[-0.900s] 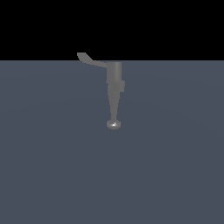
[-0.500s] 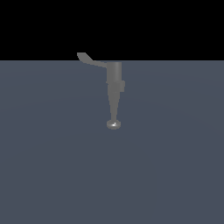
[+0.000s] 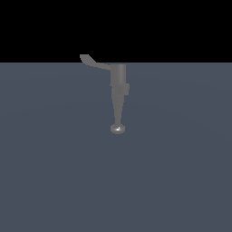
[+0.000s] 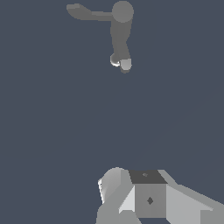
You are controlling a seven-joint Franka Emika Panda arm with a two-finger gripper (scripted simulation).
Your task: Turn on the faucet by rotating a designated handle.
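Hanging back from the work, my gripper (image 4: pixel 131 192) shows only in the wrist view, its fingers bunched together so that I cannot tell whether they are parted or closed; nothing is held. Well ahead of it stands the faucet (image 4: pixel 121 30), spout aimed back toward me, and the handle (image 4: pixel 87 13) juts sideways from its body, untouched, probably awaiting my approach.

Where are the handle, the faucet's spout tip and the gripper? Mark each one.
handle (image 3: pixel 90 61), exterior view, on the lever near its upturned end.
faucet (image 3: pixel 118 129), exterior view, on the shiny spout tip.
gripper (image 4: pixel 146 199), wrist view, on its pale body; fingertips unseen.
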